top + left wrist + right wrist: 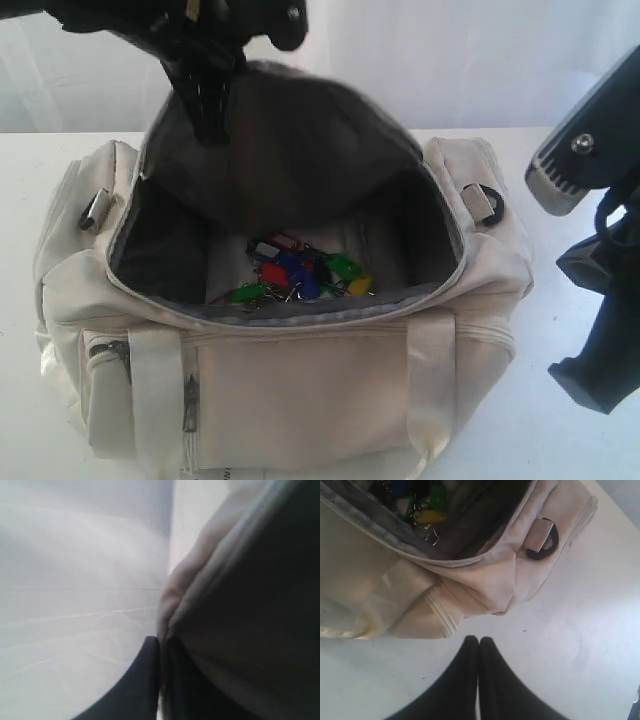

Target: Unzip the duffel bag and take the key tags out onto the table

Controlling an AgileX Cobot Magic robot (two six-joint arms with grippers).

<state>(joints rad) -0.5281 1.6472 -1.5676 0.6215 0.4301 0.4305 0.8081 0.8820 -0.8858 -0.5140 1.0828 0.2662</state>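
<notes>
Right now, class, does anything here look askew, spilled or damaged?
Only the flap of the bag: it stands up, pinched at its edge by the left gripper, instead of lying flat. The key tags sit heaped inside; nothing spilled or torn.

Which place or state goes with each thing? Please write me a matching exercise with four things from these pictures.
Things:
1. left hand
2. right hand
3. key tags
4. bag

Places or states:
A. lying inside the bag
B. unzipped and open
C. shut, empty, over the table beside the bag
D. shut on the bag

Pairs: 1-D; 2-C; 3-A; 4-B
</notes>
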